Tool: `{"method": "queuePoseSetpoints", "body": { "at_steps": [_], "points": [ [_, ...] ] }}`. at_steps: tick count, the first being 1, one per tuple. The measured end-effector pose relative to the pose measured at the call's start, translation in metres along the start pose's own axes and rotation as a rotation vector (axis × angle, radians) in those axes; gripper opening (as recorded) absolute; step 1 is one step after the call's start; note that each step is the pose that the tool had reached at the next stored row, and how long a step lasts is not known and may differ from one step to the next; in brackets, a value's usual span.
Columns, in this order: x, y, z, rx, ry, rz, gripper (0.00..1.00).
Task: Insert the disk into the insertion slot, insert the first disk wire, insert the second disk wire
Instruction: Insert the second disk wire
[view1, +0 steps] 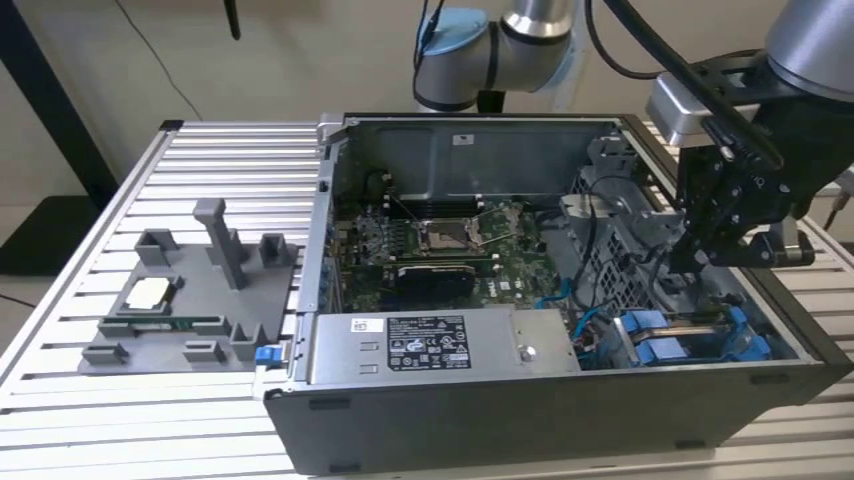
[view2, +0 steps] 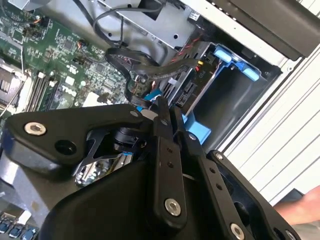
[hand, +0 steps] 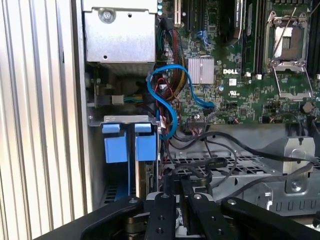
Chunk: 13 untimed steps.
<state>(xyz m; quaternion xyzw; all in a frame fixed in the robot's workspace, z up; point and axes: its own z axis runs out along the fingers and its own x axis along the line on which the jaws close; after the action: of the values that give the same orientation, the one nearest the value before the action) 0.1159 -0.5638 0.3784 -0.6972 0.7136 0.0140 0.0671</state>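
Note:
The disk (view2: 186, 90) sits inside the insertion slot (view1: 681, 338) at the case's front corner on the exterior view's right. Its blue carrier (hand: 145, 148) and connector end are showing. My gripper (view1: 701, 262) hangs inside the open case just above that bay. In both wrist views the fingers (view2: 162, 135) stand close together, shut on the end of a black disk wire (view2: 137, 82) with a blue tip. The gripper's tips (view2: 159, 106) hover near the disk's connector end. A second blue-tabbed bay (hand: 114, 148) lies beside the disk.
A grey power-supply box (view1: 427, 343) fills the case front. The motherboard (view1: 441, 240) lies behind it. Blue and black cables (hand: 170, 100) loop near the bays. A grey fixture (view1: 187, 300) with parts rests on the slatted table (view1: 80, 400). Part of a hand (view2: 300, 207) shows nearby.

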Motion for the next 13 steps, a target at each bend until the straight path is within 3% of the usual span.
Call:
{"method": "queuePoseSetpoints", "body": {
  "at_steps": [6,8,13],
  "points": [
    [0.0006,0.0013,0.0045,0.0476,0.0002,-0.005,0.16],
    [0.0009,0.0019,0.0059,0.0545,0.0027,-0.007,0.16],
    [0.0025,0.0049,0.0092,0.0613,0.0094,-0.008,0.16]
  ]
}}
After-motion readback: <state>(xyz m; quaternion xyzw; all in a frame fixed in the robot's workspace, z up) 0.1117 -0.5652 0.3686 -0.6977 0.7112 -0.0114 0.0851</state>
